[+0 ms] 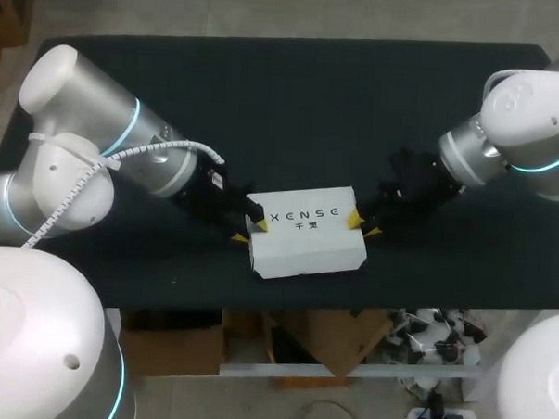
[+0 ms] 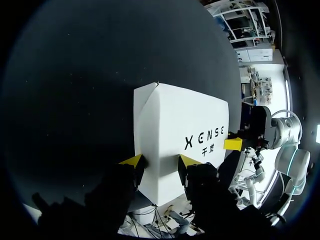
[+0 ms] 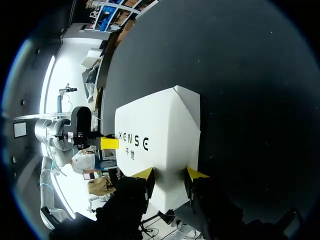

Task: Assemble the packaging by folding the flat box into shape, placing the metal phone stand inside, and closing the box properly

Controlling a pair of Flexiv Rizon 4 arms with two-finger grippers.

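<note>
Head view: box pinched at both ends, closing step

White box (image 1: 308,234) is seen folded into shape, lying lid face up on the dark table (image 1: 266,98) near its front edge. Left gripper (image 1: 249,230) is clamped on the box's left end, w/ the two yellow tips set either side of the end corner and both against the card. Right gripper (image 1: 362,224) is clamped likewise on the opposite end. Phone stand is not seen in any view, so whether it's inside can't be told.

Step is judged to be closing/squaring up, w/ the task prob. near done. Pressure should be applied equally from both ends so the box isn't slid or skewed. Squeeze should be light, since thin card walls are easily dented. End flaps should be confirmed as tucked flush before either grip is released.
</note>
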